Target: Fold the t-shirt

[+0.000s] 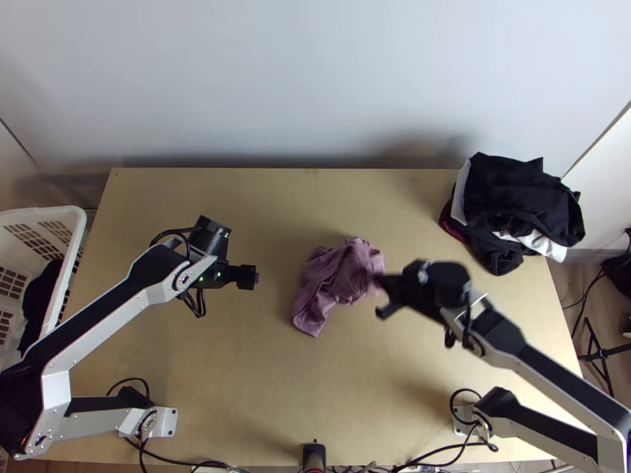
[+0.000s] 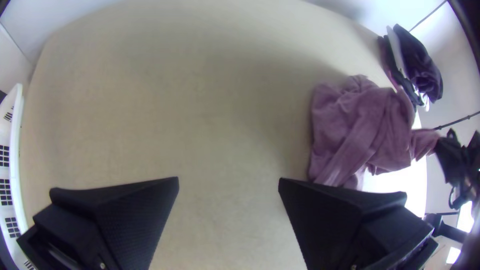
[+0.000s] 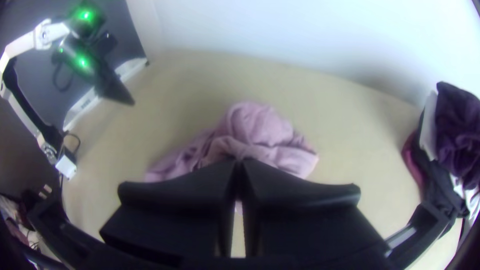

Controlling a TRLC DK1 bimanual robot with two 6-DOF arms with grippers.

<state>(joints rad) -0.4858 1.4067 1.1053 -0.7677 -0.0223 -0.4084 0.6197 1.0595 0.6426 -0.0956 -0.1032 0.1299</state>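
Note:
A mauve t-shirt (image 1: 335, 280) lies bunched at the table's middle in the top view. To its left, apart from the cloth, is my left gripper (image 1: 248, 277); in the left wrist view the left gripper (image 2: 229, 182) has its fingers wide apart, with bare table between them and the shirt (image 2: 355, 130) off to one side. My right gripper (image 1: 384, 296) is at the shirt's right side in the top view. In the right wrist view the tips of the right gripper (image 3: 239, 162) meet on a bit of the shirt (image 3: 260, 130), whose other parts spread beyond them.
A pile of dark, white and dark red clothes (image 1: 517, 201) lies at the table's back right corner. At the left edge stands a white basket (image 1: 67, 213) with dark cloth inside. Light wooden table (image 1: 237, 378) shows in front of the shirt.

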